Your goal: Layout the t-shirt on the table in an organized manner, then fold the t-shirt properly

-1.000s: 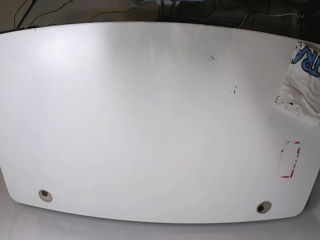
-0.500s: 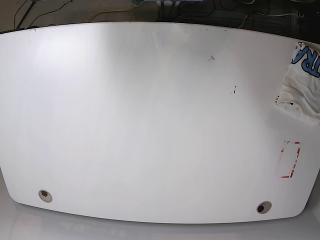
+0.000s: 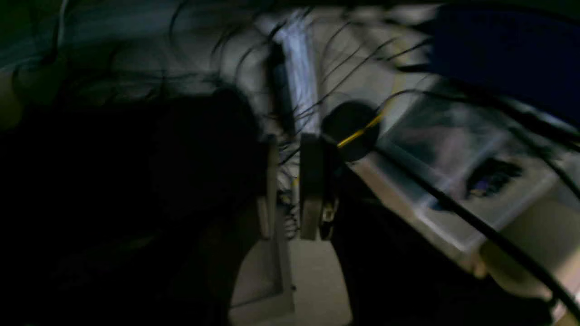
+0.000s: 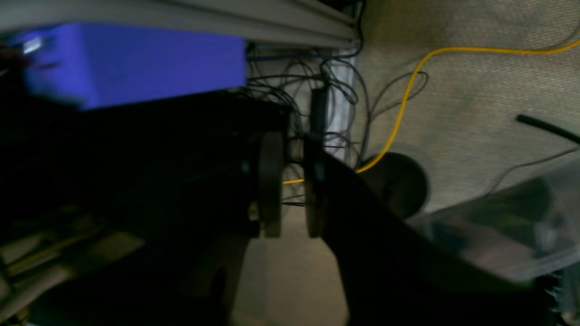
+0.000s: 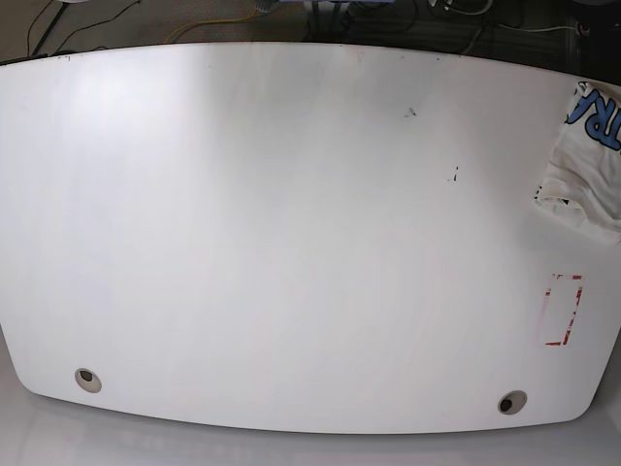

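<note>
1. The t-shirt (image 5: 588, 160) sits bunched at the far right edge of the table (image 5: 291, 223) in base view, partly cut off by the frame. Blue print letters show on top; the rest is crumpled white cloth. Nothing laid out yet, so I judge the task's at the very start.

2. My left gripper (image 3: 290, 185): pads stand close w/ a thin gap and nothing between them. Near together, empty. View is dark and blurred; it looks down at floor cables, not the table.

3. My right gripper (image 4: 290, 185): same story, jaws nearly together w/ a narrow slot, holding nothing. It sees carpet, a yellow cable (image 4: 408, 90) and a blue box (image 4: 131, 63). Neither arm shows in base view, so both are off the tabletop.

4. Handling, my guess: light, soft, floppy cotton. Won't hold shape, will drape and drag. The glossy top should let it slide easily, which is good for pulling it toward centre, bad for pinning it while folding.

5. Where to grab: the heap lies on the left arm's side, so that arm goes first. Pinch a raised fold or a hem edge, not the flat middle; thin cloth needs jaws opened wide, then pressed down on a ridge.

6. Can't tell where collar or sleeves are; too bunched and cropped.

7. Risk: pinching several layers at once, or dragging it off the edge.
</note>
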Robot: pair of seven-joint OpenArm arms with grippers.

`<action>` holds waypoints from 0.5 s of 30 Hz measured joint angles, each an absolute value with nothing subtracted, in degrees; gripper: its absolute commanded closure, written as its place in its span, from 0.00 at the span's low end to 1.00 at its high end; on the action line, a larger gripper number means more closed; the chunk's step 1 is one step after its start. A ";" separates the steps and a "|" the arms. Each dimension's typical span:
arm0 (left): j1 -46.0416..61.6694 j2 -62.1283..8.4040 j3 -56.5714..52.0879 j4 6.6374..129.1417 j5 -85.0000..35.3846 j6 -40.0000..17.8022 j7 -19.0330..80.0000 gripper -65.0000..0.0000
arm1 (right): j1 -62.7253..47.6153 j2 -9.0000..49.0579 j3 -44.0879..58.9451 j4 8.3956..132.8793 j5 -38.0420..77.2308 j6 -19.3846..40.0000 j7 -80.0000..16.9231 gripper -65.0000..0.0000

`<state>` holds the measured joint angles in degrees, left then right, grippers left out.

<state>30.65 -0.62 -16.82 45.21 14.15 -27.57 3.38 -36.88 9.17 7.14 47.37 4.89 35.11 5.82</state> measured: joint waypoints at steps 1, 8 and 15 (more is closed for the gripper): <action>29.71 -0.69 -16.82 43.55 14.13 -27.40 2.87 0.89 | -35.94 9.21 7.14 46.13 4.45 34.89 5.80 0.88; 23.11 -1.15 -16.78 32.56 14.17 -23.73 2.85 0.89 | -30.13 9.52 7.09 38.35 3.81 34.72 5.85 0.88; 17.78 -2.57 -16.82 23.92 14.31 -16.34 2.87 0.88 | -23.70 10.07 7.05 29.63 3.66 32.38 5.85 0.87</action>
<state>17.78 -2.57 -16.82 23.92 14.31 -16.34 2.87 -23.70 10.07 7.05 29.63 3.66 32.38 5.85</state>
